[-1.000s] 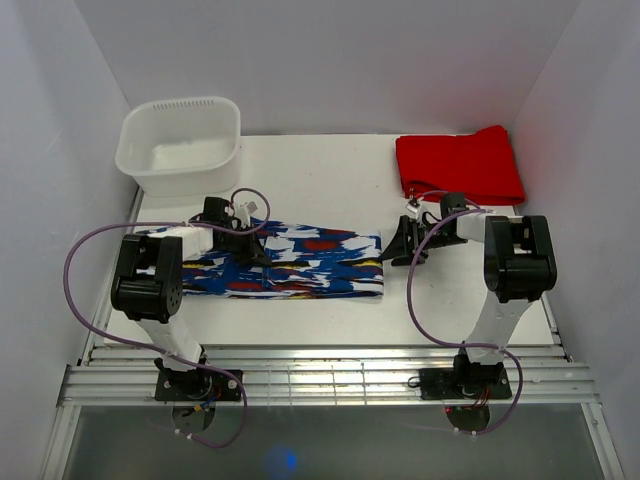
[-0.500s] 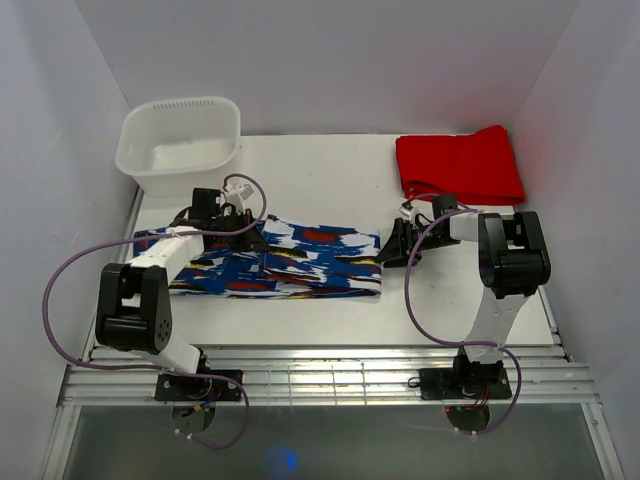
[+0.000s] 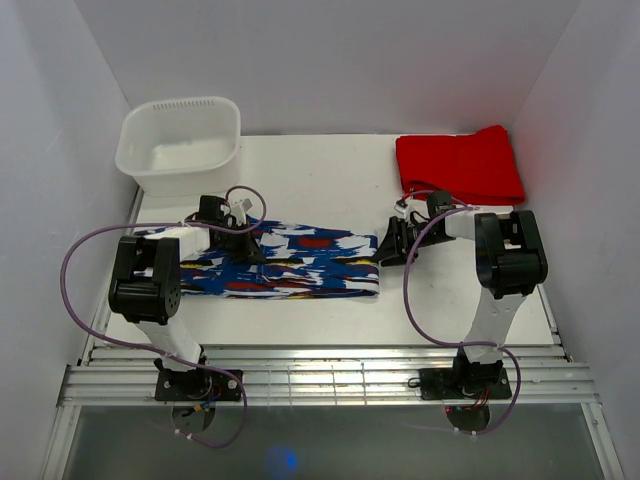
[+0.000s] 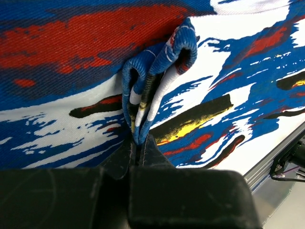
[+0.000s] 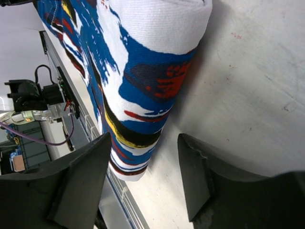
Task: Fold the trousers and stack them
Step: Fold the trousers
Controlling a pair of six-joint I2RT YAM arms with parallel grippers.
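The trousers [image 3: 300, 262] lie as a long printed band across the near middle of the counter [image 3: 330, 180], between the two arms. They are well apart from the plain red garment [image 3: 460, 165] at the far right and the white basin [image 3: 180, 145] at the far left. Over the last second the right arm [image 3: 510, 255] has slid leftward, bringing the right jaws to the band's right end. They stand spread on either side of that rounded end, and the wrist view shows no cloth pinched between them yet. The left arm [image 3: 150, 275] swung outward and has returned. The left jaws stay pressed together on a raised ridge of fabric [image 4: 157, 71] near the band's middle, and the band's right edge has drawn in slightly. This looks like the middle being held and the right end readied for a crosswise fold. The right side probably still has to close on its end before anything can be lifted.
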